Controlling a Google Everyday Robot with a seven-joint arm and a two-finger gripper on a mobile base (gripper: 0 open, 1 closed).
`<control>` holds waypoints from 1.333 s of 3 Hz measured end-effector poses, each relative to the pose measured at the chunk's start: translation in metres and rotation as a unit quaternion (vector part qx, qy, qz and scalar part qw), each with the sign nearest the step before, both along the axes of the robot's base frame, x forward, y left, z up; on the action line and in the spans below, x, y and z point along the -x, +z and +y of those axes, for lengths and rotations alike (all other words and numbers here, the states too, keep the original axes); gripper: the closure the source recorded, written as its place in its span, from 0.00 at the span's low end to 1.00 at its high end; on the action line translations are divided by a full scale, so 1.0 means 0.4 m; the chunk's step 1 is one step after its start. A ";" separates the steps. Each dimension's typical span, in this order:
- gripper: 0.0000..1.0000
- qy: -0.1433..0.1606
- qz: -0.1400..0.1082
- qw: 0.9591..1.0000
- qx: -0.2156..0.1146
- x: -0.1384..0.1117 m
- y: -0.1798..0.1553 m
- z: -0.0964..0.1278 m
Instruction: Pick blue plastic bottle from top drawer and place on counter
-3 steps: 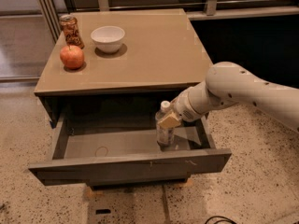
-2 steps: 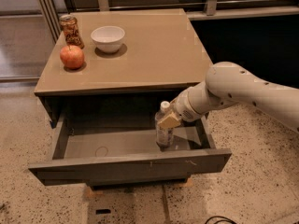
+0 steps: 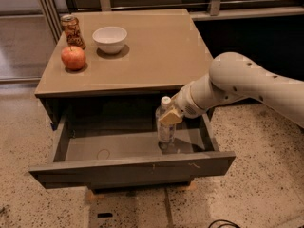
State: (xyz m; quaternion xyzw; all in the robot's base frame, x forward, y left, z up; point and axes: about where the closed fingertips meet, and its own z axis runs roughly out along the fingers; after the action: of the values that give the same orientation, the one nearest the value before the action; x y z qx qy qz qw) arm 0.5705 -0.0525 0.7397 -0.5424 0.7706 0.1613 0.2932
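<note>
The blue plastic bottle [image 3: 165,129] is clear with a white cap and hangs upright just above the floor of the open top drawer [image 3: 128,167], at its right side. My gripper [image 3: 168,117] reaches in from the right under the counter's edge. It is closed around the bottle's upper body, and a tan finger [image 3: 171,116] lies across the bottle's front. The white arm [image 3: 237,82] extends to the right. The tan counter [image 3: 156,46] is above the drawer.
On the counter's back left stand a reddish-brown patterned can [image 3: 72,31], a red apple [image 3: 73,57] and a white bowl [image 3: 109,38]. The counter's front edge overhangs the back of the drawer. Speckled floor surrounds the cabinet.
</note>
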 end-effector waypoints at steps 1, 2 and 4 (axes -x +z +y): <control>1.00 0.006 0.002 1.000 -0.004 0.018 0.132 0.045; 1.00 0.011 -0.014 1.000 0.004 0.050 0.386 0.103; 1.00 0.024 -0.044 0.999 0.020 0.083 0.593 0.150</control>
State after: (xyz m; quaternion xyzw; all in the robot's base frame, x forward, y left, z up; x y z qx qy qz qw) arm 0.5372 0.0074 0.9769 -0.5731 0.7467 0.1295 0.3119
